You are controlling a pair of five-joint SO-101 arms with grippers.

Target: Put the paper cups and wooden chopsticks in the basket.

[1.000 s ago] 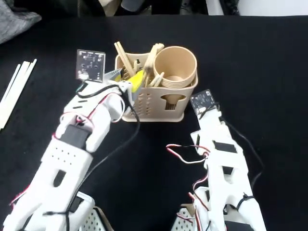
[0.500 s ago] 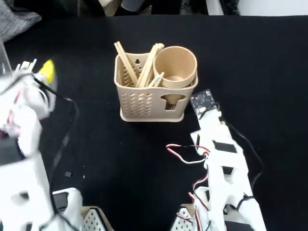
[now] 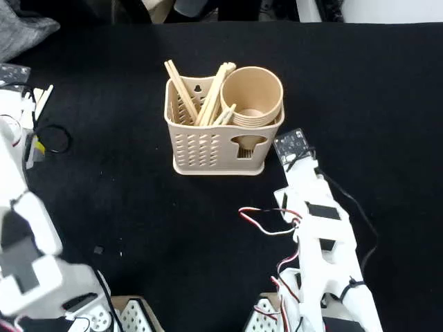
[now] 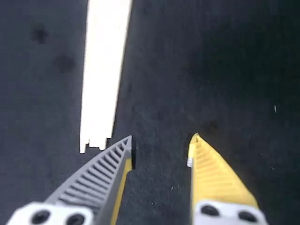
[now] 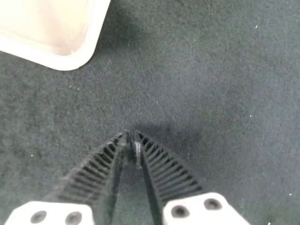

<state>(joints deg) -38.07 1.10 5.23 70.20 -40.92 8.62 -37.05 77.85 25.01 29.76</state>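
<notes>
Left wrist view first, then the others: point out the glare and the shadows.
Left wrist view: the loose chopsticks glare almost white against the black cloth. Right wrist view: a soft shadow sits on that cloth just beyond the right gripper, and the basket corner is washed pale. High view: light is even, with shade inside the paper cups.

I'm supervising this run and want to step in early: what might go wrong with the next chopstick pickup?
1. The open left gripper sits beside the end of the loose chopsticks, so closing may miss them or pinch only their tip.
2. The basket already holds leaning chopsticks; new ones may snag on them.
</notes>
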